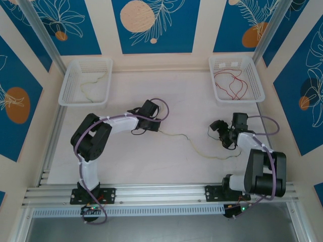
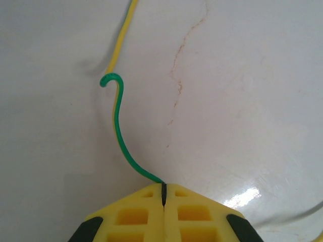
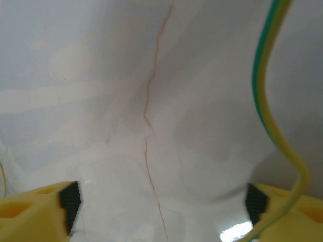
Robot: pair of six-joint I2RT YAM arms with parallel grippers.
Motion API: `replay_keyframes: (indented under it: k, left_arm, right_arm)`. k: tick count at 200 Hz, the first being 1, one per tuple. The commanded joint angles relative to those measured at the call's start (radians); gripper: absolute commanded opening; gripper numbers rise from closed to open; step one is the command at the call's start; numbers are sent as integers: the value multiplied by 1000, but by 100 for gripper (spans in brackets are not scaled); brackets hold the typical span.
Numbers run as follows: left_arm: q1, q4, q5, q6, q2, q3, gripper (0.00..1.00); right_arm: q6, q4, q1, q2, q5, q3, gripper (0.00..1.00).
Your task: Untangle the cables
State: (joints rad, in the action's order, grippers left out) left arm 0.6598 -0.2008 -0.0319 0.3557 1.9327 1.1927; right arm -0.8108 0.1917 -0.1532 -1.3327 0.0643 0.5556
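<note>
Cables: green-and-yellow cable (image 2: 119, 131) pinched in fully closed left jaws. The cable trails across the tabletop (image 1: 151, 166) to the right jaws, which stand wide and grip nothing. Red cables (image 1: 229, 83) lie in the far-right basket (image 1: 261, 91), a pale strand (image 1: 93, 80) in the far-left basket (image 1: 65, 96).

Pale white tabletop (image 1: 151, 91) has a white plastic mesh basket (image 1: 66, 88) parked in its far-left corner and a second white mesh basket (image 1: 258, 83) far right. A thin green-and-yellow wire (image 1: 176, 134) snakes across the middle, near a hairline brownish crack (image 2: 176, 75).
</note>
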Motion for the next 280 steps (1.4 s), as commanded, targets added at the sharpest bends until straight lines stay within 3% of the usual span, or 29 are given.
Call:
replay_keyframes:
  k: [1,42,54,71,109,141,165,192,202,217,237,261,280]
  left_arm:
    - [10,-1,20,-14,-41,-36,0]
    - [6,59,15,-9,-75,-87,0]
    - [6,85,5,0,-83,-104,0]
    - [7,133,-1,8,-100,-132,0]
    - [6,180,-23,-12,-126,-144,0]
    - [7,210,-16,-14,-153,-173,0]
    - [7,184,12,-29,-191,-190,0]
    - [7,150,74,-16,-295,-224,0]
    - [6,120,107,-8,-341,-228,0]
    - [6,90,140,-10,-415,-233,14]
    - [6,65,188,5,-521,-246,37]
    - [8,8,220,30,-630,-246,48]
    - [9,-94,234,59,-702,-215,51]
  right_arm:
    - [-34,-62,34,-34,28,23,69]
    - [1,-91,181,-34,-15,60,24]
    - [35,-106,253,-42,-32,81,18]
    - [114,-62,380,-79,-96,156,0]
    - [358,-11,696,-251,-199,374,0]
    - [483,-35,812,-398,34,509,0]
    - [425,-7,815,-440,-66,547,0]
    - [341,-19,752,-395,-103,500,0]
    - [286,2,722,-370,-172,484,0]
    - [206,53,672,-321,-268,455,0]
    - [111,17,596,-226,-273,374,0]
    - [26,12,551,-129,-326,311,0]
    - [9,11,535,-88,-360,278,0]
